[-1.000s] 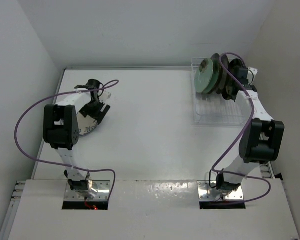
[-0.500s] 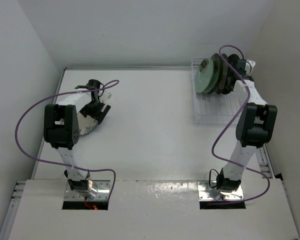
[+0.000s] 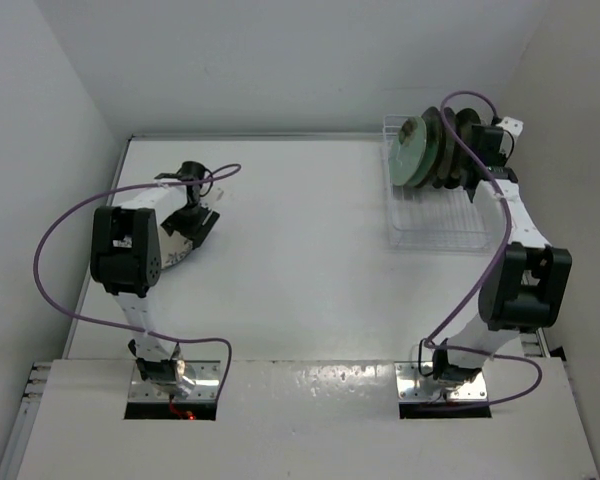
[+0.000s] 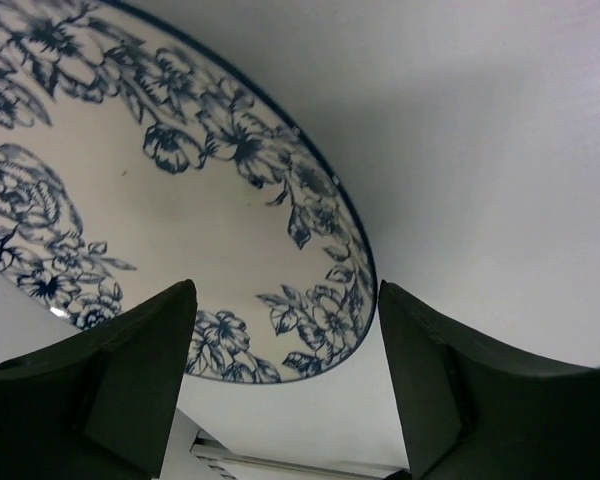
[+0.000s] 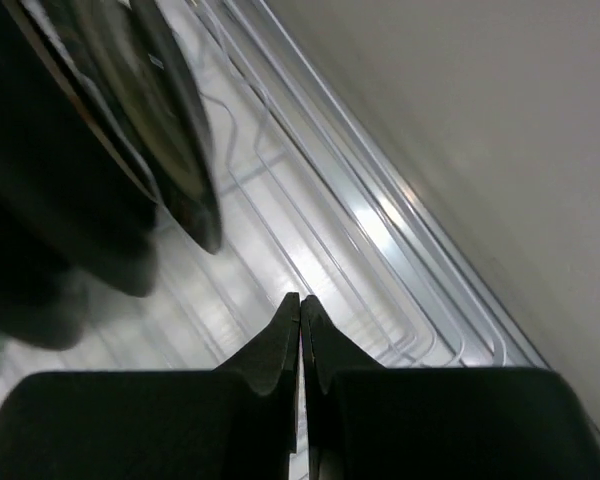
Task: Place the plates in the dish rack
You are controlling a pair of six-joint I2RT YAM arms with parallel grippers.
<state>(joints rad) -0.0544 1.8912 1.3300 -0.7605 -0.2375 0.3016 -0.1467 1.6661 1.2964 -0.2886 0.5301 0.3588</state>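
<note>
A white-blue floral plate (image 4: 130, 190) lies on the table at the left, and shows in the top view (image 3: 177, 252) partly under my left arm. My left gripper (image 4: 285, 400) is open, its fingers (image 4: 130, 380) either side of the plate's near rim, just above it; in the top view it (image 3: 200, 222) is over the plate. The white wire dish rack (image 3: 430, 218) stands at the back right with several plates upright in it, a mint green one (image 3: 410, 152) foremost. My right gripper (image 5: 300, 300) is shut and empty over the rack's rods (image 5: 380, 250), beside dark plate edges (image 5: 170, 150).
White walls close in the table at the back and on both sides, the right wall just past the rack. Purple cables loop from both arms. The near part of the rack holds no plates.
My right arm's elbow swung left, then back right, and its gripper stays by the racked plates. My left gripper has shifted slightly over the floral plate.
</note>
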